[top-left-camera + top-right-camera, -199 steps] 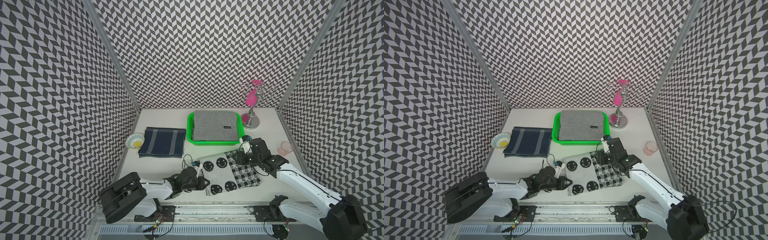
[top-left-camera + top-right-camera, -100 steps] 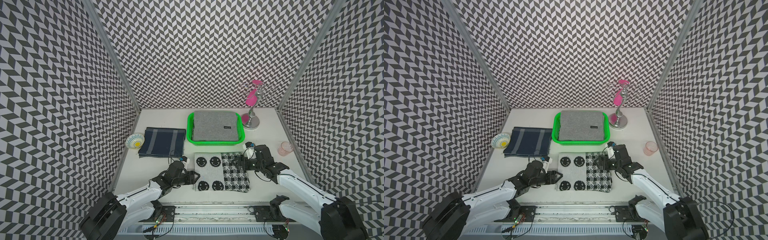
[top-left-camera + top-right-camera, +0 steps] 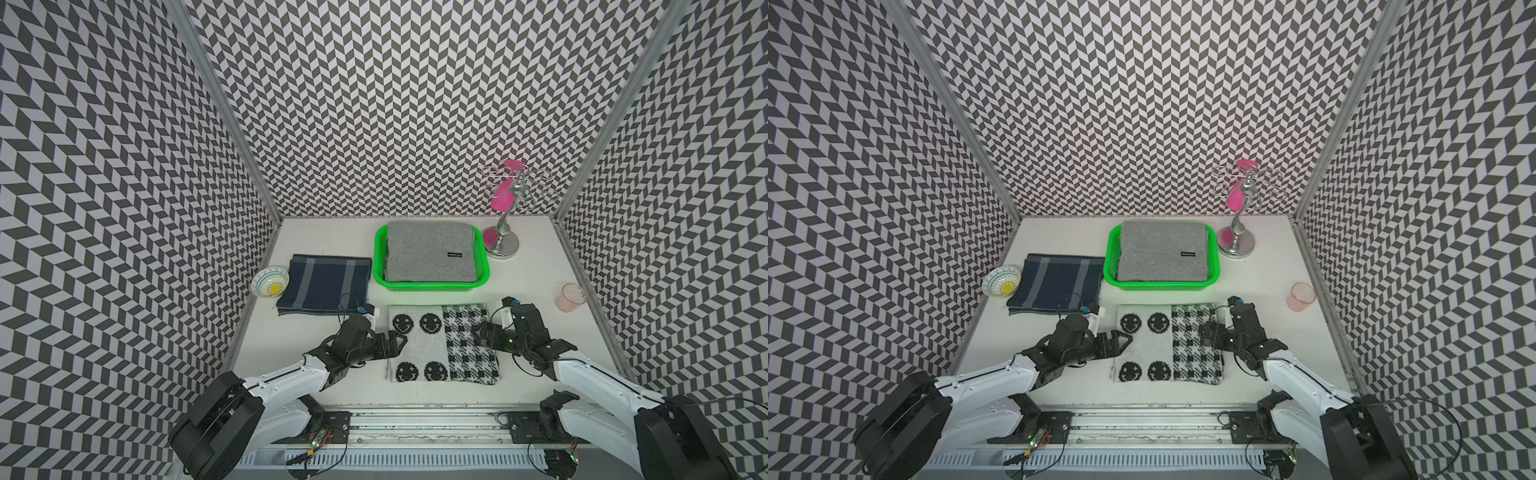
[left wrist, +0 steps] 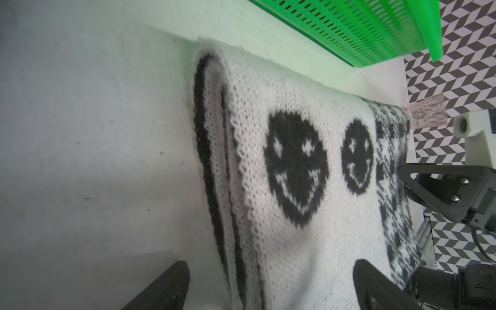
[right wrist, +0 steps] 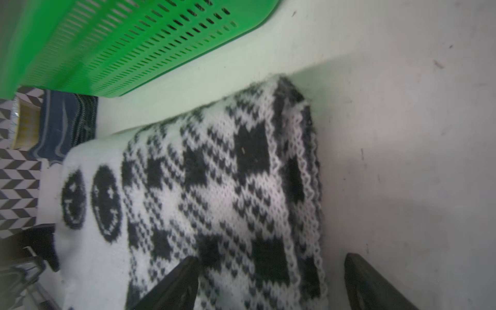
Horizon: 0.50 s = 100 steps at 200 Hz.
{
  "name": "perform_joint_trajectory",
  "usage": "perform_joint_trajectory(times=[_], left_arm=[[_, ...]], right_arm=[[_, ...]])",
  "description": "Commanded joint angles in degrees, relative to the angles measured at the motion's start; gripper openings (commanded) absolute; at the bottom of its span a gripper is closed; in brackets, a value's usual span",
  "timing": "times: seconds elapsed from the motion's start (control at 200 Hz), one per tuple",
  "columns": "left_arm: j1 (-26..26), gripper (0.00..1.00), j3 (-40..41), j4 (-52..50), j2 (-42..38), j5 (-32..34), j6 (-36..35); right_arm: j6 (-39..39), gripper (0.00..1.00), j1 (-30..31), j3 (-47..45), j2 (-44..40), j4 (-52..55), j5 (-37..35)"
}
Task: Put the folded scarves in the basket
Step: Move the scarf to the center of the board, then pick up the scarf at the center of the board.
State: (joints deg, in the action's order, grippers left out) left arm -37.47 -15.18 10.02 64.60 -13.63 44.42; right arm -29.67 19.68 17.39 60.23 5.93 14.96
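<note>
Twice straddled folded scarf (image 3: 442,343) edges, just near of basket (image 3: 432,286): left gripper (image 3: 395,345) leftward, right gripper (image 3: 478,336) rightward, jaws spread.

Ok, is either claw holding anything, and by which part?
Nothing is held. The left claw and right claw are both open, each straddling a side edge of the smiley scarf without clamping it.

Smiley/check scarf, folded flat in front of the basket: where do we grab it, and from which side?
Take the scarf by its two opposite ends, where the stacked layers show: left gripper from the smiley end, right gripper from the checked end. Come in low and level, since it lies flat. Both stand open there.
</note>
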Motion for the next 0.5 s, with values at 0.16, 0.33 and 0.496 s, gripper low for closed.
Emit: perform_joint_trajectory(times=[0.16,0.33,0.496], left_arm=[[0.97,1.0,2.68,3.42,0.37,-0.88,0.1],[1.94,1.0,2.51,3.41,0.81,-2.26,-1.83],[2.26,0.97,2.54,5.19,2.42,-3.29,-2.26]], right_arm=[[-0.59,0.83,0.09,-2.98,1.82,-4.81,9.21],[0.38,0.79,0.78,-2.92,4.9,-6.42,12.5],[1.2,0.76,1.58,-3.09,6.65,-8.19,16.48]])
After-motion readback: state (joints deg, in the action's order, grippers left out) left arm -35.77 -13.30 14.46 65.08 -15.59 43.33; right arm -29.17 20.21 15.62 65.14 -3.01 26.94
